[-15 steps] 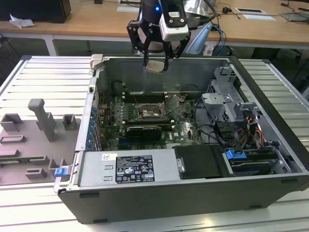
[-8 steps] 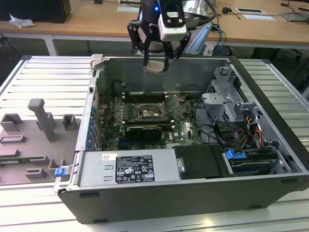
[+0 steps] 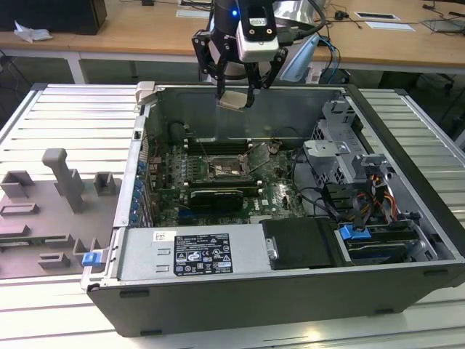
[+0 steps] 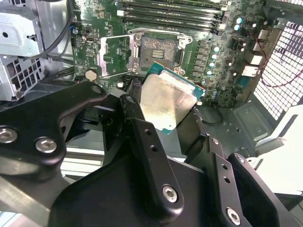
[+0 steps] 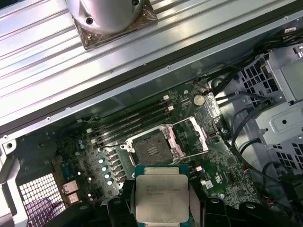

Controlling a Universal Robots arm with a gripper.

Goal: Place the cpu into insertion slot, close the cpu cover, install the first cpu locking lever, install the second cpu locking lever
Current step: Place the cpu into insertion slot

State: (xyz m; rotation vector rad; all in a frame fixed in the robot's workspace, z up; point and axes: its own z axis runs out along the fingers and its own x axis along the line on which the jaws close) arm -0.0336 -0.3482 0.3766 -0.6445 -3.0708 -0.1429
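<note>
Step in hand: the first one, placing the cpu. The gripper (image 3: 236, 94) hangs above the open computer case (image 3: 407, 211), near its rear wall, with the jaws pinching the cpu (image 3: 233, 100) by two opposite edges. The chip is in the air, tilted a little in the exterior view, its silver top facing the wrist cameras. It is well apart from the board.

The insertion slot (image 5: 152, 151) sits bare on the green motherboard (image 5: 90, 156), nothing in it. The cpu cover (image 5: 191, 137) is swung open to one side of the slot, so the recess is clear from above. I can't tell how the locking levers lie. The cover and lever steps are not yet done.

My judgement: seating calls for bringing the chip squarely over the recess, edges parallel to the silver rim, levelled out and let down flat. A tilted or offset drop risks the socket contacts. The memory slots (image 4: 170, 12) lie just beside the slot.
</note>
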